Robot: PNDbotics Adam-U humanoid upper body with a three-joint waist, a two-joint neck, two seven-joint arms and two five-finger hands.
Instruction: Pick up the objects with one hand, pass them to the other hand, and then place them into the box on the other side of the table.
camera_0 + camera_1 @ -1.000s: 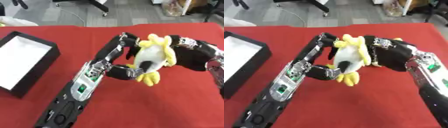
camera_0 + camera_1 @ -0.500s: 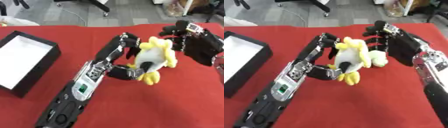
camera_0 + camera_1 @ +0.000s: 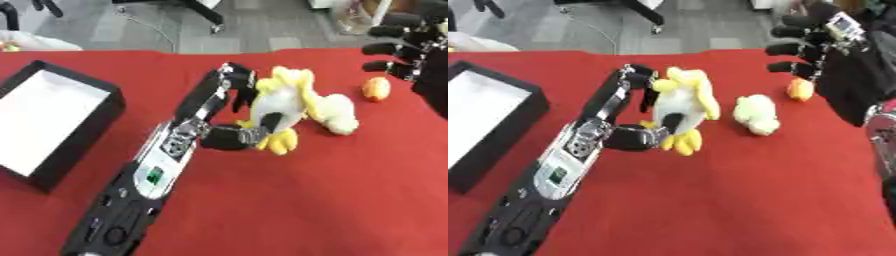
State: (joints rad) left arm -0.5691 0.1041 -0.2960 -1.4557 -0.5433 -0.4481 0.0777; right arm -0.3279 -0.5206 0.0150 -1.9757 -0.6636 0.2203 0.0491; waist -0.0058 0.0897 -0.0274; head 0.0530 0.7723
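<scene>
Left hand (image 3: 636, 127) of mine pinches the plush duck (image 3: 680, 107) in the middle of the frame, above the red table (image 3: 737, 200). Right hand (image 3: 833, 55) is at upper right, fingers spread, holding nothing. Box (image 3: 52, 117) stays at left.

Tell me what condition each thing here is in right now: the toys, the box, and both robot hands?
Left robot hand: fingers curled round the white and yellow plush toy.
White and yellow plush toy: held upright, off the table.
Right robot hand: raised, holding nothing, fingers loosely bent.
Pale yellow plush: lying on the red table.
Small orange thing: resting on the table.
Black box: open, white inside, nothing in it.
</scene>
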